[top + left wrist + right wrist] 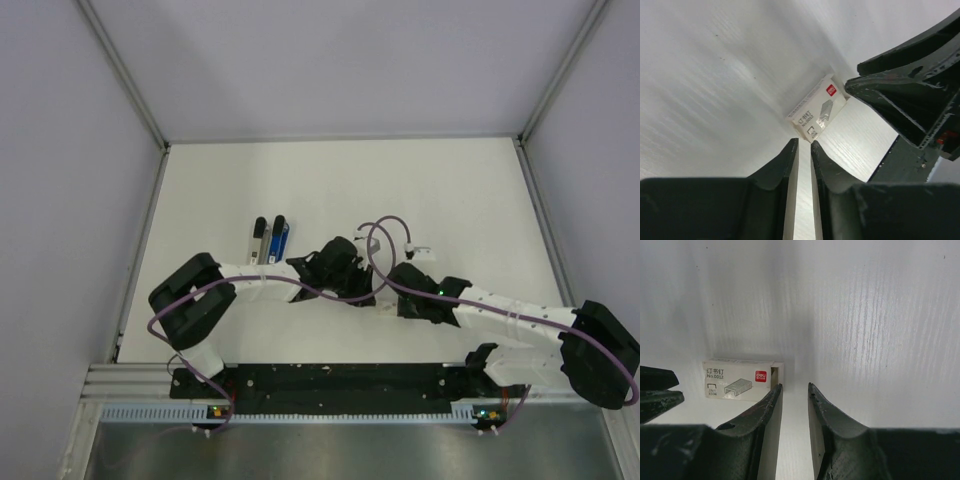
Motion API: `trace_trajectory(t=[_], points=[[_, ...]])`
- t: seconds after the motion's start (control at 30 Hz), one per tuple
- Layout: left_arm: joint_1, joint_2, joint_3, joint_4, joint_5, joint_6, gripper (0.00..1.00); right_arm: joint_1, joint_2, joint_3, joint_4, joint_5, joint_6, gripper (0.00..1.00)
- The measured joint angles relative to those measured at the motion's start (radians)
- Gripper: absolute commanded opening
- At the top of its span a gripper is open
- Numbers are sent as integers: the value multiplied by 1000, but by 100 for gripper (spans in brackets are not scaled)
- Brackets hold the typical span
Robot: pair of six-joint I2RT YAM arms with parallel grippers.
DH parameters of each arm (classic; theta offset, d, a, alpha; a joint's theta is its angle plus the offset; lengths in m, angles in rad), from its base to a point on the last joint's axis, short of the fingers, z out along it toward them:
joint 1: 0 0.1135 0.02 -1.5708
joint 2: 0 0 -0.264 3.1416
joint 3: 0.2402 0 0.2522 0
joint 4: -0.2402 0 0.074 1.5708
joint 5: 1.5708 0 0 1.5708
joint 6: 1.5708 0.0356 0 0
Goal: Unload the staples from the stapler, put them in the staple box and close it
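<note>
Two long narrow staplers lie side by side at the left of the table, one black and grey (258,240), one blue and black (279,238). The staples strip is not visible in any view. My left gripper (358,288) (803,145) is empty with only a narrow gap between its jaws. My right gripper (392,300) (794,387) is open a little wider and empty. The two grippers point at each other over the table's middle, right of the staplers. A small whitish staple box (817,112) (740,380) lies just beyond both sets of fingertips.
The right gripper's fingers (910,100) fill the right of the left wrist view. The left gripper's fingertips (655,395) show at the left edge of the right wrist view. Grey walls (70,200) enclose the white table (350,180) on three sides.
</note>
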Motion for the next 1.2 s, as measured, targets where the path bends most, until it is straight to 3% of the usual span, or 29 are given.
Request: trace_trajectory(t=[0.2, 0.4, 0.5, 0.57, 0.6, 0.87, 1.2], points=[[-9, 13, 5, 55, 61, -37, 30, 0, -4, 0, 6, 0, 1, 29], [-14, 20, 6, 66, 66, -51, 27, 0, -73, 0, -11, 8, 8, 29], [-14, 19, 6, 55, 43, -48, 9, 0, -103, 0, -19, 25, 8, 14], [-14, 18, 6, 31, 9, -37, 4, -1, -101, 0, -19, 32, 9, 1], [-14, 18, 6, 18, -3, -34, 1, -2, -95, -1, -20, 36, 8, 0], [-14, 18, 6, -45, -69, -27, 0, -4, -5, -8, -9, 52, 6, 0], [-14, 74, 19, -31, -43, -39, 0, -8, 61, -13, 47, 42, -5, 0]])
